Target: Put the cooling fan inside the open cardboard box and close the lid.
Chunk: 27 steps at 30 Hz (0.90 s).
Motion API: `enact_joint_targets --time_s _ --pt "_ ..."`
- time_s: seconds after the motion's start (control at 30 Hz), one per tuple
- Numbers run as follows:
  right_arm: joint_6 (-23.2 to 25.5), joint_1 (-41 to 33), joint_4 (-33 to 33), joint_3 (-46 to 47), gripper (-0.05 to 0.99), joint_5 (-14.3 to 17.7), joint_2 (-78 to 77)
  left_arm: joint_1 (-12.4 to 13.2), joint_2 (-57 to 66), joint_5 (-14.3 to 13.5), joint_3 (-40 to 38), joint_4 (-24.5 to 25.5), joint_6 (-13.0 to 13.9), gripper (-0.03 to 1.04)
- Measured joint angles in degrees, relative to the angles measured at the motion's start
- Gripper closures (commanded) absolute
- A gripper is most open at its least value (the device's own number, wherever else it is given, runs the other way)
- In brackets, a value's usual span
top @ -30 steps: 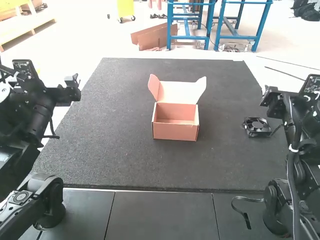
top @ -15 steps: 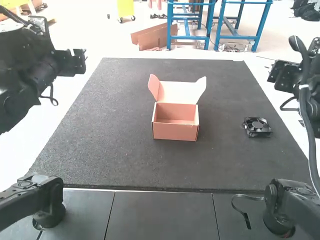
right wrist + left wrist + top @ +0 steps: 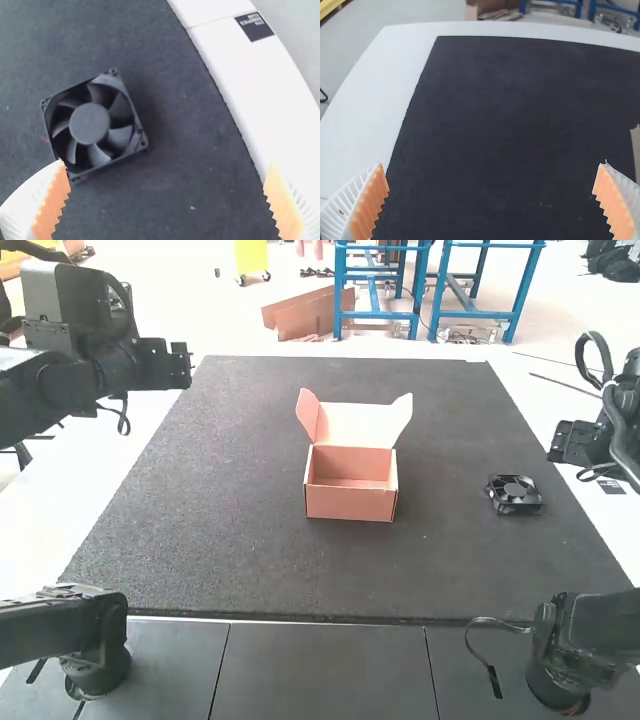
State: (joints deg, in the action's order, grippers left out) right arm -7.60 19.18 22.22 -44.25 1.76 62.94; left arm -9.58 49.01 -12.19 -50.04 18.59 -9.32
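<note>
While the cooling fan [image 3: 93, 124] lies on the mat [image 3: 230, 500], well right of the open cardboard box [image 3: 351, 485], my right gripper [image 3: 162, 197] hangs off to the right of it, spread wide and empty. I should centre over its frame before descending squarely. My left gripper [image 3: 490, 200], likewise spread, hovers far left of the box.

Workshop or lab hall: blue steel frames [image 3: 376, 290], yellow cart [image 3: 251, 258], loose cardboard [image 3: 300, 315] on bare floor beyond black mat [image 3: 220, 500].
</note>
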Motion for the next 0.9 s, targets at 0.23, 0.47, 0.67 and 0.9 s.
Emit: enact_joint_targets --time_s 0.23,0.47,0.67,0.9 --pt "-11.26 1.16 5.55 -9.11 0.04 -1.99 11.26 -0.04 1.62 1.86 -2.91 4.04 0.44 0.04" --pt "-15.06 3.21 9.01 -16.46 0.04 -3.91 26.05 -0.07 3.52 2.49 -3.15 5.90 0.48 0.04" --pt "-18.21 5.38 13.27 -25.55 0.04 -5.68 33.20 -0.07 4.79 2.67 -3.45 7.02 0.48 0.04" --pt "-21.77 5.38 17.11 -28.41 0.04 -8.04 38.01 -0.07 5.44 2.80 -3.48 7.30 0.48 0.04"
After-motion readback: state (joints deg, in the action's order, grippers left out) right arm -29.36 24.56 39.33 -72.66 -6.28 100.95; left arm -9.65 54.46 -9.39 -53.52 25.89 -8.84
